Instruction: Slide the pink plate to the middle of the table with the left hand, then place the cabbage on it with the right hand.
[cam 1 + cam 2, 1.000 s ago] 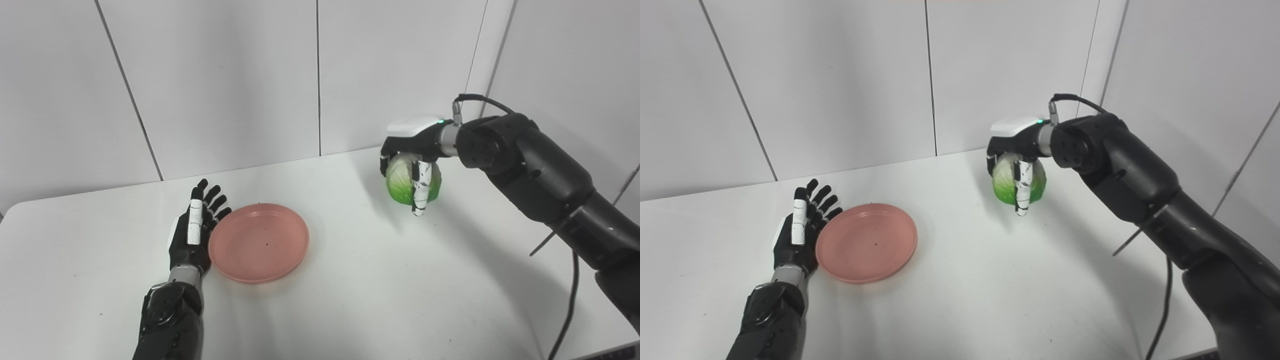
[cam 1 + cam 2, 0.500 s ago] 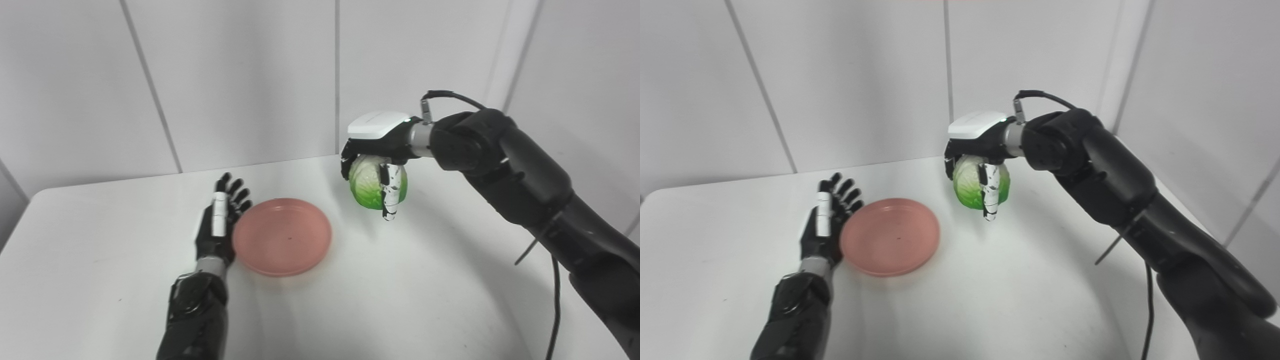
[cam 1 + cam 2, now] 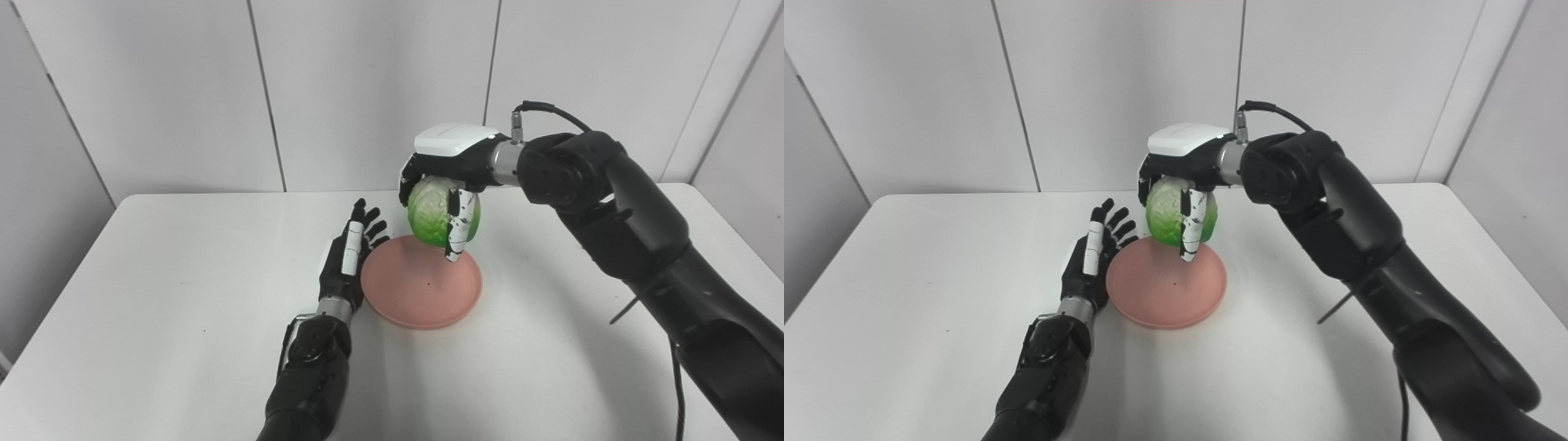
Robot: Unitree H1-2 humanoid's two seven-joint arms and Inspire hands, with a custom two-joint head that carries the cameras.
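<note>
A shallow pink plate (image 3: 422, 291) rests on the white table (image 3: 153, 294) near its middle. My left hand (image 3: 347, 260) lies open, flat and edge-on, against the plate's left rim, fingers straight and pointing away. A round green cabbage (image 3: 433, 211) hangs in the air above the plate's far edge. My right hand (image 3: 450, 184) grips it from above, shut on it, with one white finger reaching down past the cabbage toward the plate. The same hold shows in the right eye view on the cabbage (image 3: 1167, 217).
Plain white wall panels (image 3: 367, 86) stand right behind the table's far edge. My right arm (image 3: 643, 245) stretches across the right side of the table, with a black cable (image 3: 677, 380) hanging from it. Nothing else stands on the table.
The camera has swung left, shifting the whole picture. My right hand carried the cabbage leftward, from right of the plate to above its far edge. The left hand stays against the plate's rim.
</note>
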